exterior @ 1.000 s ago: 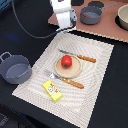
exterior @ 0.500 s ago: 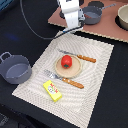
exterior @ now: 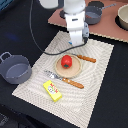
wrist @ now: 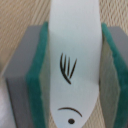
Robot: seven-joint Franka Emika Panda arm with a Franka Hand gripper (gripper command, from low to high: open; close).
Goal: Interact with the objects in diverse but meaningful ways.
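Probably a lab tabletop: a robot arm [exterior: 75, 20] (white) over a striped placemat [exterior: 95, 75] with toy kitchenware.

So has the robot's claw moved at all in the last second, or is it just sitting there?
Yes. The claw has come forward from the far edge of the striped mat toward the plate with the tomato, in the exterior view.

arm [exterior: 74, 20] – upright, white | end effector [exterior: 76, 44] – pointing down, jaw state unclear
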